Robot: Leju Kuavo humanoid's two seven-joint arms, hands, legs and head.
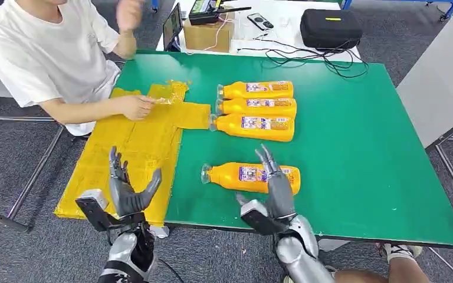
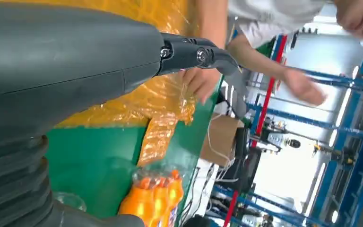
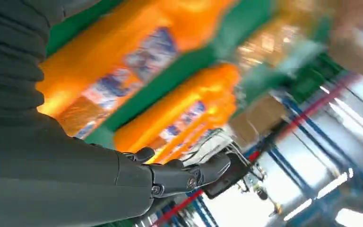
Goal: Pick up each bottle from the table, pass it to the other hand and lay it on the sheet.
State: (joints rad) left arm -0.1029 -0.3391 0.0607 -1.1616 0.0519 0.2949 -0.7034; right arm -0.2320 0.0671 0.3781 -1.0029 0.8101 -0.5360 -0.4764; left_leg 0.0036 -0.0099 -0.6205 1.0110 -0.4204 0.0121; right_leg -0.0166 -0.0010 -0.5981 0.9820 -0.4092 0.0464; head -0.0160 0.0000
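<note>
Four orange bottles with blue labels lie on the green table point(image 1: 354, 147). Three lie side by side at the middle point(image 1: 258, 107); the fourth bottle point(image 1: 239, 175) lies alone nearer to me. My right hand point(image 1: 276, 190) is open, its fingers spread over the base end of that near bottle point(image 3: 123, 61) without gripping it. The crinkled yellow sheet point(image 1: 135, 147) covers the table's left part. My left hand point(image 1: 128, 191) hovers open above the sheet's near edge. In the left wrist view I see the sheet point(image 2: 146, 99) and the grouped bottles point(image 2: 156, 198).
A person in a white shirt sits at the left, one hand point(image 1: 134, 107) pressing on the sheet's far part. A cardboard box point(image 1: 207, 34), a black case point(image 1: 330, 28) and cables point(image 1: 324, 59) lie beyond the table. The table's front edge runs just ahead of my wrists.
</note>
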